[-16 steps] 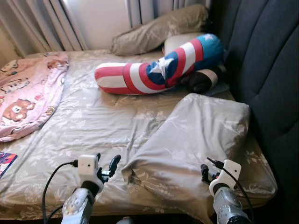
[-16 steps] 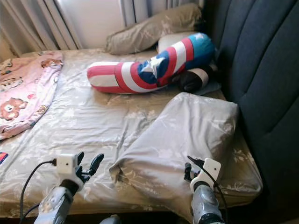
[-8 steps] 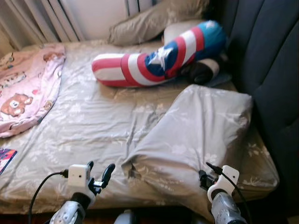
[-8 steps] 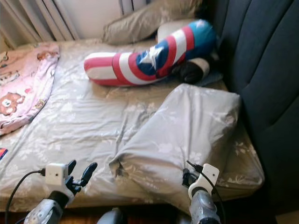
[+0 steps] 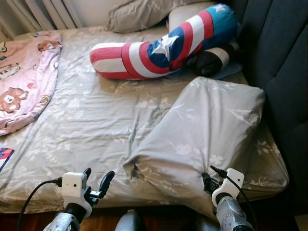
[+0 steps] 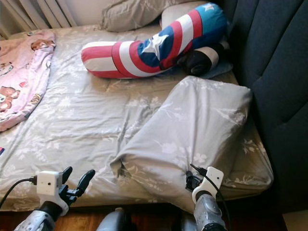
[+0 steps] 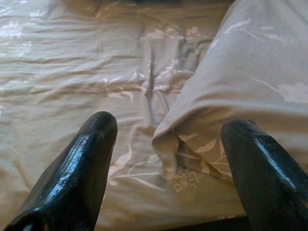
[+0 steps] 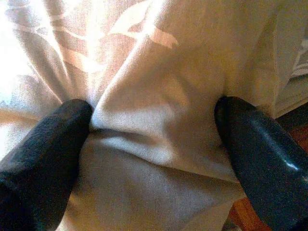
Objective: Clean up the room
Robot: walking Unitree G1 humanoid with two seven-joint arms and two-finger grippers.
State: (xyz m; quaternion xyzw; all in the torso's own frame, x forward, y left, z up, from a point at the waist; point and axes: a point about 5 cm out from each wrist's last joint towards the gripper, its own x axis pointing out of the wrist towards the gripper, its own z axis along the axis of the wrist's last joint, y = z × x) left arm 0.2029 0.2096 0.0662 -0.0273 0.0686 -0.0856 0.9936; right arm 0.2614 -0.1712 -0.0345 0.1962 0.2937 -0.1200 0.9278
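Note:
A grey flower-print pillow lies askew on the bed's near right part, its lower corner hanging over the front edge. My right gripper is at that corner, open, and the fingers press into bunched pillow fabric that sits between them. My left gripper hovers open at the bed's front edge, just left of the pillow's near left corner, holding nothing. A red, white and blue star bolster lies across the far side of the bed.
A pink bear-print blanket covers the bed's left side. Another grey pillow and a black-and-white cushion lie at the back. A dark padded headboard walls the right. A colourful book lies at the left edge. Wooden floor lies below.
The whole view has shifted, bringing the bed's front edge and floor into sight. The right gripper sits lower relative to the bed; the left has drawn back to the front edge. Fingers stay spread.

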